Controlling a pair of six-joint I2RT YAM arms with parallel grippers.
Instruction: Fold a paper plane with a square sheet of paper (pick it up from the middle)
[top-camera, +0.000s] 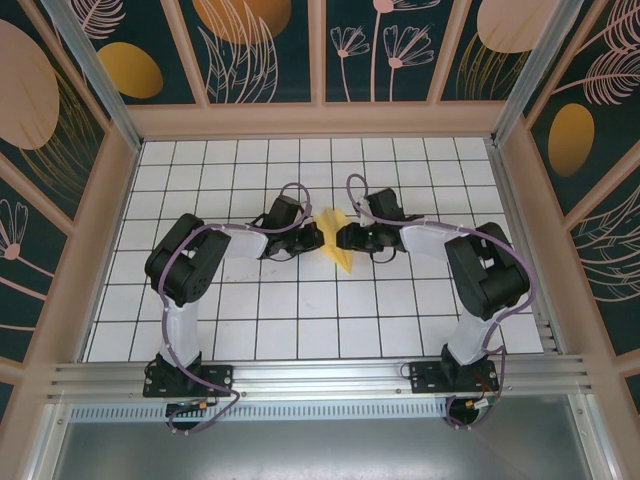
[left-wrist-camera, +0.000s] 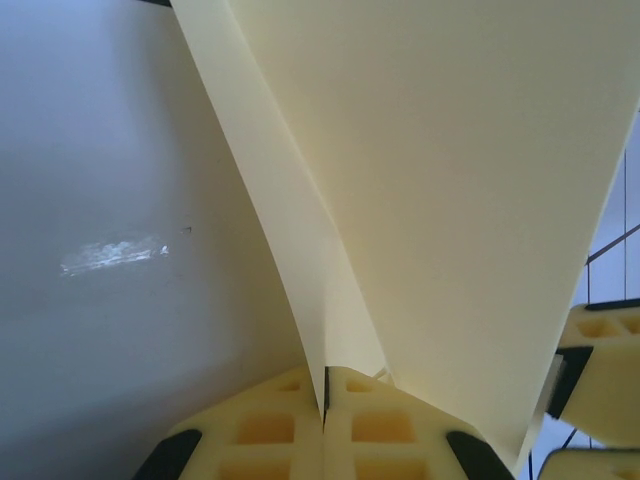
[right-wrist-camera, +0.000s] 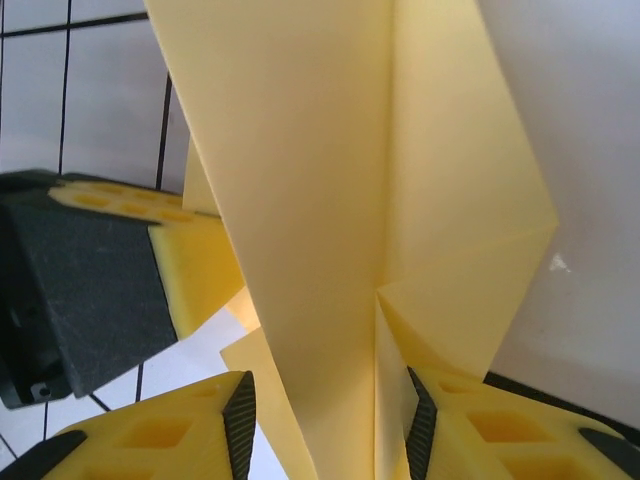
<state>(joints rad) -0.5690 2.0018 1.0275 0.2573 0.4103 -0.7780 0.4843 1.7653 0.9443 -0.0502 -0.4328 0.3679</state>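
Left gripper (left-wrist-camera: 325, 388) pinched shut on the half-folded paper sheet (top-camera: 340, 250), mid-table (top-camera: 300, 320). Right gripper (right-wrist-camera: 325, 420) sits part-open, straddling the centre fold. Paper looks light and floppy, so grip the stiffer folded ridge.

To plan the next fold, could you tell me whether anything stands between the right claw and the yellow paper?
Nothing visible does: the partly folded yellow paper stands between the fingers of the right claw, and the left claw is shut on its opposite side.
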